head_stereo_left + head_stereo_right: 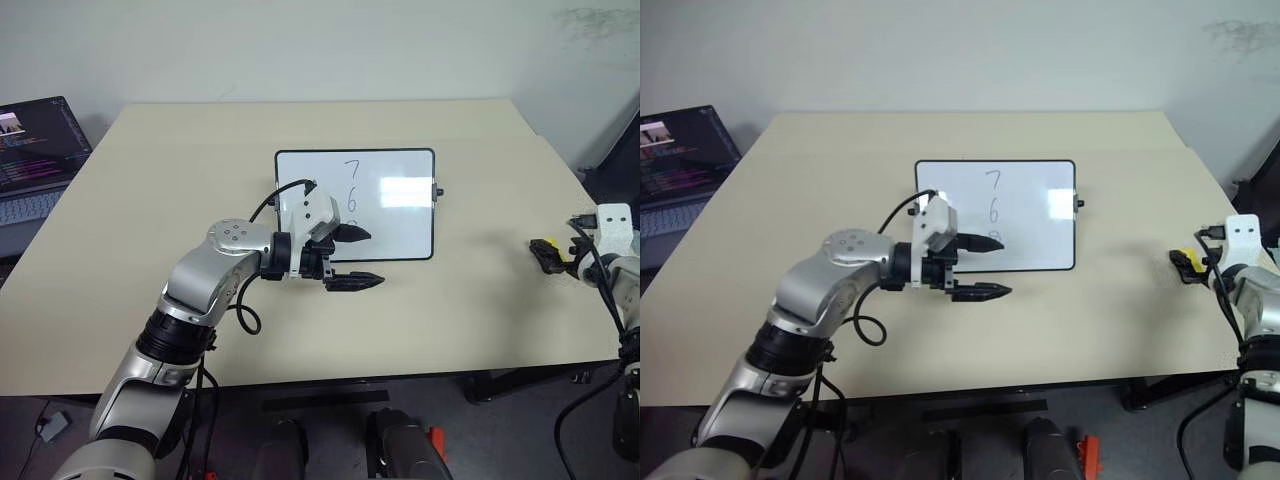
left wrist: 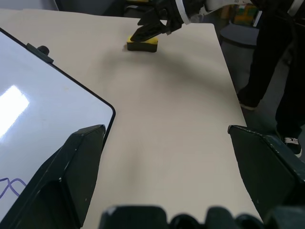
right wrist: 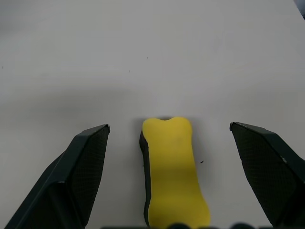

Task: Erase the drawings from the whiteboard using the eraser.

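Right wrist view: my right gripper (image 3: 167,183) stands wide apart, the yellow eraser (image 3: 174,169) lying flat on the table (image 3: 143,57) between the two fingers, touched by neither. From the head, that eraser (image 1: 1185,262) sits near the table's right edge, well apart from the whiteboard (image 1: 395,215). My left gripper (image 1: 353,258) is spread too, empty, hovering at the board's lower left corner. Farther back on the board run the drawings (image 1: 351,186), a 7 above a 6. A laptop (image 1: 35,150) sits far left.
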Tool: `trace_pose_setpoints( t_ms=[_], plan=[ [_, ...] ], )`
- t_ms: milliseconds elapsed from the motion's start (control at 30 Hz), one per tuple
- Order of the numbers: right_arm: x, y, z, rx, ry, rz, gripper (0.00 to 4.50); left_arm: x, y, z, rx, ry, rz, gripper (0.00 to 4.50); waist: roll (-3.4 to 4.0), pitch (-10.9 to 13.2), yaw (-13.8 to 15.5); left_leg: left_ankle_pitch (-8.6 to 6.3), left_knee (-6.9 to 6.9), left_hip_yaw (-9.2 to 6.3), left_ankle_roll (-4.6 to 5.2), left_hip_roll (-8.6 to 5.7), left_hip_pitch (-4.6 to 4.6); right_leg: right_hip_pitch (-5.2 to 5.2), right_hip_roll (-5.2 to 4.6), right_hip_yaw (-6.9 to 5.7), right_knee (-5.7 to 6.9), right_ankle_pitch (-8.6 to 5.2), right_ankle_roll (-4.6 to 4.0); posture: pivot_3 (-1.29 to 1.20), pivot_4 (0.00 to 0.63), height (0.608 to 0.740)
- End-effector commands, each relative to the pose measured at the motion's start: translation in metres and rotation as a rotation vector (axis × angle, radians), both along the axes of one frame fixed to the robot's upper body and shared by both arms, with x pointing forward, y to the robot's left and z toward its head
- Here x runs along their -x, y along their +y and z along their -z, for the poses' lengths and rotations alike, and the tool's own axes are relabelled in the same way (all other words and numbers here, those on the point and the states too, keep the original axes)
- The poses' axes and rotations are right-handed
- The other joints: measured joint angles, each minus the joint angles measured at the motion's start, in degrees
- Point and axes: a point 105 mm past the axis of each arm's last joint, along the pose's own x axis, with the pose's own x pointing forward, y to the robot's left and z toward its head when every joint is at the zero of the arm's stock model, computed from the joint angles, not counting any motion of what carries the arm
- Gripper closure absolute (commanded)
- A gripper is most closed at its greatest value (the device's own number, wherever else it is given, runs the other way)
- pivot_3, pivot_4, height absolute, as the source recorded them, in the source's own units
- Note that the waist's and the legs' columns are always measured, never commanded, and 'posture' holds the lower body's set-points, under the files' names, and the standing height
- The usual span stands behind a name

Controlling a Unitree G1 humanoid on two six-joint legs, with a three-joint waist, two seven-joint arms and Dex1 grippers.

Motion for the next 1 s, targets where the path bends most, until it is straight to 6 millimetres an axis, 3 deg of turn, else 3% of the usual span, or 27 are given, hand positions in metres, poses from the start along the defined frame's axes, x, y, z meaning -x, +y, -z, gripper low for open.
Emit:
trace_pose_setpoints(
  t_ms=[33, 333, 1000],
  plan=[
    [-0.0009, -0.0060, -0.0118, 0.002, 0.006, 0.004, 0.06, 0.0015, 0.0006, -0.0094, 0.024, -0.045, 0.001, 0.00, 0.00, 0.00, -0.03, 0.00, 0.00, 0.00, 0.00, 0.00, 0.00, 0.00, 0.00, 0.00, 0.00, 0.00, 0.01, 0.00, 0.150, 0.740],
    [-0.0022, -0.0151, -0.0125, -0.015, 0.040, 0.032, 0.06, -0.0001, 0.0042, -0.0062, 0.018, -0.042, -0.015, 0.00, 0.00, 0.00, -0.05, 0.00, 0.01, 0.00, 0.00, 0.00, 0.00, 0.00, 0.00, 0.01, 0.01, 0.01, 0.02, 0.00, 0.150, 0.740],
    [0.0002, -0.0143, -0.0033, -0.034, 0.077, 0.025, 0.06, -0.0035, 0.0088, -0.0055, 0.015, -0.049, -0.037, 0.00, 0.00, 0.00, -0.05, 0.00, 0.01, 0.00, 0.00, 0.00, 0.01, 0.01, 0.00, 0.01, 0.02, 0.03, 0.04, 0.00, 0.150, 0.740]
  ],
)
